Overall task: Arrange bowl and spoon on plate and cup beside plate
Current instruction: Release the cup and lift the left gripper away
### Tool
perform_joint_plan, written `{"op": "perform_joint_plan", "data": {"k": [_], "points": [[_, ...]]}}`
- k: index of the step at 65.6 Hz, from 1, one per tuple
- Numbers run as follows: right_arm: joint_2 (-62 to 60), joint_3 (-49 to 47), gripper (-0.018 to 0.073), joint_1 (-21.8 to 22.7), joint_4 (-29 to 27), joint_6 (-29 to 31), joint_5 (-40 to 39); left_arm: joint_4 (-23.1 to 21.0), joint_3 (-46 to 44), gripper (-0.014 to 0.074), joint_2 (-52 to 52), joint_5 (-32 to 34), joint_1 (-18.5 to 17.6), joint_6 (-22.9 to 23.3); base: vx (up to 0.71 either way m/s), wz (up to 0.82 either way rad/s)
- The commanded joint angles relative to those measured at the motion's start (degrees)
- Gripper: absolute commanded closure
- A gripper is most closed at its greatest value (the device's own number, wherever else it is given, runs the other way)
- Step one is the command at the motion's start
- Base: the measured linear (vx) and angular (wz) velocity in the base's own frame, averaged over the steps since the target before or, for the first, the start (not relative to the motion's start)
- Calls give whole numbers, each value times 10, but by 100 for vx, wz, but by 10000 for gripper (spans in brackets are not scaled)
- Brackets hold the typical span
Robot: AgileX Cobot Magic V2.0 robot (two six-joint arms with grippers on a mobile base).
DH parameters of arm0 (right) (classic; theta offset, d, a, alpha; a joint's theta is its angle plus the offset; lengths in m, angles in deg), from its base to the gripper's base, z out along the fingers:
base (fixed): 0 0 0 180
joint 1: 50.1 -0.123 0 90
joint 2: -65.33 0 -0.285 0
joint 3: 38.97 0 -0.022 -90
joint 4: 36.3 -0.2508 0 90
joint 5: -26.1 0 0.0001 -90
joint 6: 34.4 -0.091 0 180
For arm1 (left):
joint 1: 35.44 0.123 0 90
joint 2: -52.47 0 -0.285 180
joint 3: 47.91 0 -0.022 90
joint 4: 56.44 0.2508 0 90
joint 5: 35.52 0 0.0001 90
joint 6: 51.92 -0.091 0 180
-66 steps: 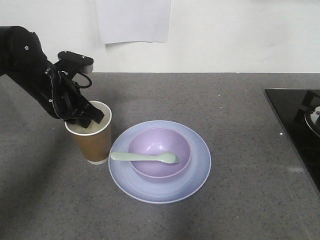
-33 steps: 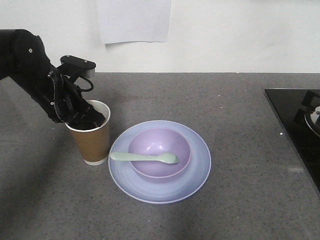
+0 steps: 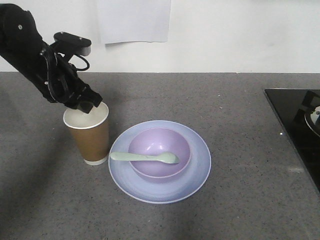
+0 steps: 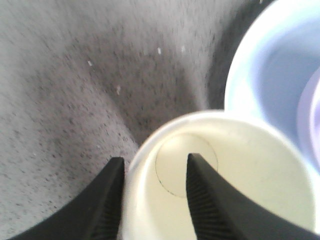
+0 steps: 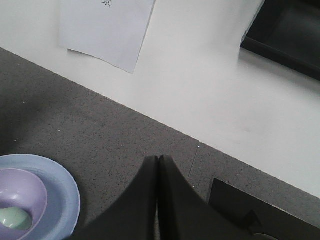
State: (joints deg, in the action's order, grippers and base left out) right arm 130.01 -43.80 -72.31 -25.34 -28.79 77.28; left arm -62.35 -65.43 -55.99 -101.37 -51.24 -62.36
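cup (image 3: pixel 89 135) upright beside plate (image 3: pixel 197 172), spoon (image 3: pixel 145 157) across bowl (image 3: pixel 159 145)
left gripper (image 4: pixel 152 200) narrowly parted astride the cup rim; right gripper (image 5: pixel 158 165) pressed closed, empty.

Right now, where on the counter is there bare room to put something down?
Open counter lies between the plate and the black cooktop, and behind the plate toward the wall. It is crowded on the left, where the left pincer hangs at the cup beside the plate.
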Motion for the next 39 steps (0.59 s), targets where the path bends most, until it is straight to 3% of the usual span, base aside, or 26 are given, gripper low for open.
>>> {"op": "perform_joint_plan", "data": {"k": [1,21,27,37,39], "points": [[-6,-14,570,2,10,-1,-38,-3,-45,298,31,-1,-3,10,0,0],[-6,-14,570,2,10,-1,-37,11,-154,323,40,-37,-3,8,0,0],[-6,-14,570,2,10,-2,-46,10,-187,396,60,-2,-4,8,0,0],[-12,-14,570,2,11,-5,-68,5,-201,608,121,101,-5,8,0,0],[-13,-14,570,2,11,-6,-76,5,-201,606,132,118,-5,10,0,0]]}}
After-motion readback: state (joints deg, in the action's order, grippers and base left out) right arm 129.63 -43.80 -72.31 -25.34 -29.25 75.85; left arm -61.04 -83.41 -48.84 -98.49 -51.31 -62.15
